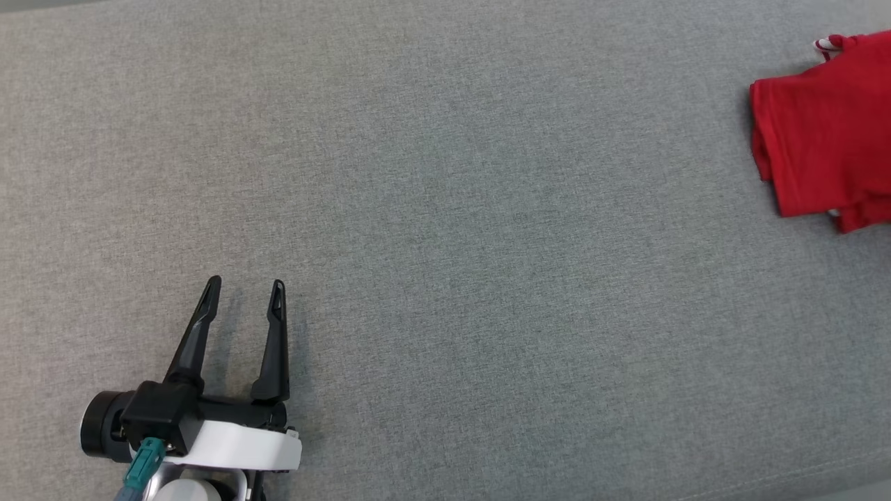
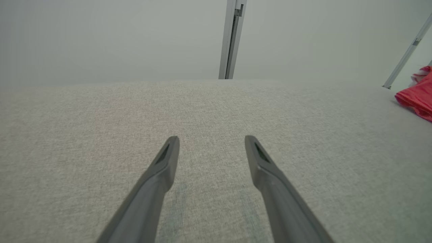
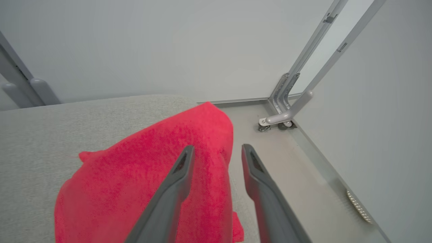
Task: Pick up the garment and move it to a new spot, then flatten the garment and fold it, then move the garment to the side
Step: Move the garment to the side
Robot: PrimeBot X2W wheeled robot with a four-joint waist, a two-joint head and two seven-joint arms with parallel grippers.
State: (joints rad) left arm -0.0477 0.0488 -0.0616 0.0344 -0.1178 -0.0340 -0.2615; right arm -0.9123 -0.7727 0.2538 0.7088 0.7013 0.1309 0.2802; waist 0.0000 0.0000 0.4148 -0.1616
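Left jaws were spread, empty; right jaws stood parted above the garment point(image 3: 135, 175), apparently clear of it. It lay folded at the right edge of the counter point(image 1: 445, 209); I feared a snag on lifting away could drag it off.

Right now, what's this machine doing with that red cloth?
A two-armed robot is working on a red garment on a grey padded table. The garment looks folded and lies at the table's right end. The right gripper is poised over it with its fingers apart, gripping nothing. The left gripper hovers open over bare table on the robot's left, well away from the garment.
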